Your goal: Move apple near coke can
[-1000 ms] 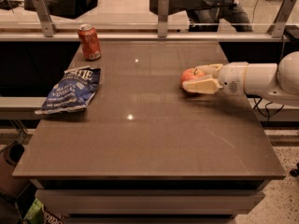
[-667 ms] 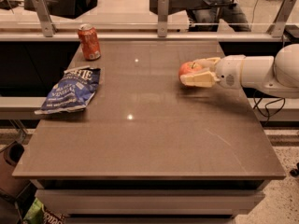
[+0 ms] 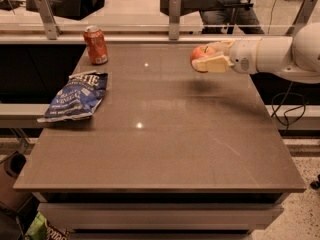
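Observation:
The coke can point(image 3: 96, 45), slim and red with a silver top, stands upright at the far left of the table point(image 3: 165, 149). The red-orange apple point(image 3: 200, 55) is held in the air above the far right part of the table, with its shadow below it. My gripper point(image 3: 207, 58) comes in from the right on a white arm and is shut on the apple. The can is well to the left of the gripper, with bare table between them.
A blue chip bag point(image 3: 75, 96) lies flat at the left edge, in front of the can. A rail with metal posts point(image 3: 174, 16) runs along the table's far edge. Cables point(image 3: 290, 109) hang off the right side.
My gripper has lifted the apple off the table and carried it up and slightly left. The can and chip bag have not moved.

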Controlling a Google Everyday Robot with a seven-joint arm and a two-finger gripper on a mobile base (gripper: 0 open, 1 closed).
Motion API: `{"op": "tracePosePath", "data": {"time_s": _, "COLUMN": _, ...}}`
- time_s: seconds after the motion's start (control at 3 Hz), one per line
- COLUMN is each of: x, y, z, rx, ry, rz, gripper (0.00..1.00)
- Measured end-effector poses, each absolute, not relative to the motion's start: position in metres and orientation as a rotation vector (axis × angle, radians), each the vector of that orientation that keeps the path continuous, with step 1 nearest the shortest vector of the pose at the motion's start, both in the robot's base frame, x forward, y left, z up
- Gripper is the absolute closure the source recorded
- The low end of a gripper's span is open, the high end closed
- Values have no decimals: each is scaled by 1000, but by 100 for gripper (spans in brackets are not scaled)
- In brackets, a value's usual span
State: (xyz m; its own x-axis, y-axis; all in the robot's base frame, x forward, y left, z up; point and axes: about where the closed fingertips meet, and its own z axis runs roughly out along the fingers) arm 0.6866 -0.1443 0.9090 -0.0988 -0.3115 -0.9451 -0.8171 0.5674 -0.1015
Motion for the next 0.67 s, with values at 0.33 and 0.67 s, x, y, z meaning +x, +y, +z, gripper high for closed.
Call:
{"op": "tracePosePath", "data": {"time_s": 0.33, "x": 702, "y": -129, "z": 921, "rx": -969, "ry": 1681, "rz": 529, "gripper": 100}}
{"op": "tracePosePath", "data": {"time_s": 0.67, "x": 711, "y": -110, "z": 928, "rx": -971, "ry": 1726, "rz": 450, "gripper": 100}}
